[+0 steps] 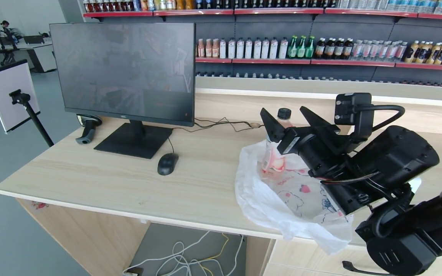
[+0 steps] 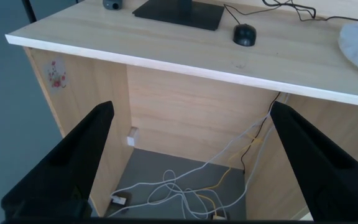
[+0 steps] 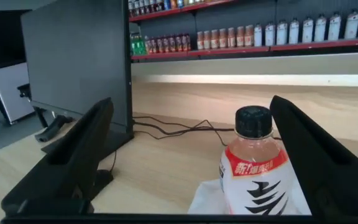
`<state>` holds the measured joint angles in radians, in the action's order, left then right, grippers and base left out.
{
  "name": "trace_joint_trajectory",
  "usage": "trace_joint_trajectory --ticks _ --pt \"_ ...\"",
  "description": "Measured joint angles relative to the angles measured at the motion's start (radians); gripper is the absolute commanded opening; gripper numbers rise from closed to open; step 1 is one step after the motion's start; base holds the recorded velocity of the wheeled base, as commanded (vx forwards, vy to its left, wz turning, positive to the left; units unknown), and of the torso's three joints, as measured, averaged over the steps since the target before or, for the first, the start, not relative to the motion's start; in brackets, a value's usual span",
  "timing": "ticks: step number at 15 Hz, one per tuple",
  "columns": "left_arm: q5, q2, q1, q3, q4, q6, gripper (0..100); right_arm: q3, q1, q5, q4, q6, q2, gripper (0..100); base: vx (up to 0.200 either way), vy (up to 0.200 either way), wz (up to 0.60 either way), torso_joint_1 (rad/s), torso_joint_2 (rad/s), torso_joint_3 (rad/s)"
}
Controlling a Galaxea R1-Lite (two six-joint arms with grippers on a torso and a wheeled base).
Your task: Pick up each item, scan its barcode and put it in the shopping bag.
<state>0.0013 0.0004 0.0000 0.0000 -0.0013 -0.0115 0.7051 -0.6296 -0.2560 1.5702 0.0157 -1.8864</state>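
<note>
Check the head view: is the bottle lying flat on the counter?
No, the pink drink bottle stands upright inside the white shopping bag.

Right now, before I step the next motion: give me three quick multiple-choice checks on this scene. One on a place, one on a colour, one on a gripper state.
1. Where is the bottle?
A) lying on its side
B) standing in the shopping bag
C) lifted clear in a gripper

2. What colour is the bottle's cap?
A) red
B) white
C) black

3. What state is the right gripper in?
A) open
B) shut on the bottle
C) shut and empty

Answers:
1 B: the bottle is upright, with the white bag gathered around its base.
2 C: the right wrist view shows a black cap.
3 A: the fingers stand wide apart on either side of the bottle, with gaps to it in the right wrist view.
</note>
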Motion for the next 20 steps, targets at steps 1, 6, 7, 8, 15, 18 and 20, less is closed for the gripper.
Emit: trace_joint_trajectory --ticks 1,6,7,8,15,18,20 --pt "0.000 0.000 0.000 0.000 0.000 0.000 100 -0.016 0.001 0.001 -0.003 0.000 0.005 100 0.000 0.000 -0.60 0.002 0.00 0.007" --pt "0.000 0.000 0.000 0.000 0.000 -0.004 100 -0.030 0.003 0.001 -0.001 0.000 0.014 100 0.000 0.000 -0.60 0.005 0.00 0.000" --pt "0.000 0.000 0.000 0.000 0.000 -0.005 100 -0.034 0.003 0.001 0.000 0.000 0.016 100 0.000 0.000 -0.60 0.007 0.00 0.002" --pt "0.000 0.000 0.000 0.000 0.000 -0.005 100 -0.041 0.003 0.000 -0.001 0.000 0.019 100 0.000 -0.200 0.00 0.002 0.00 0.002" --pt "0.001 0.000 0.000 0.000 0.000 -0.009 100 -0.086 0.003 0.000 0.000 -0.021 0.069 100 0.000 -0.200 0.00 0.004 0.00 0.001" --pt "0.001 0.000 0.000 0.000 0.000 -0.009 100 -0.090 0.003 0.000 -0.001 -0.022 0.079 100 0.000 -0.200 0.00 0.002 0.00 0.001" --pt "0.001 0.000 0.000 0.000 0.000 -0.009 100 -0.091 0.004 0.000 -0.001 -0.023 0.081 100 0.000 -0.200 0.00 -0.005 0.00 0.002"
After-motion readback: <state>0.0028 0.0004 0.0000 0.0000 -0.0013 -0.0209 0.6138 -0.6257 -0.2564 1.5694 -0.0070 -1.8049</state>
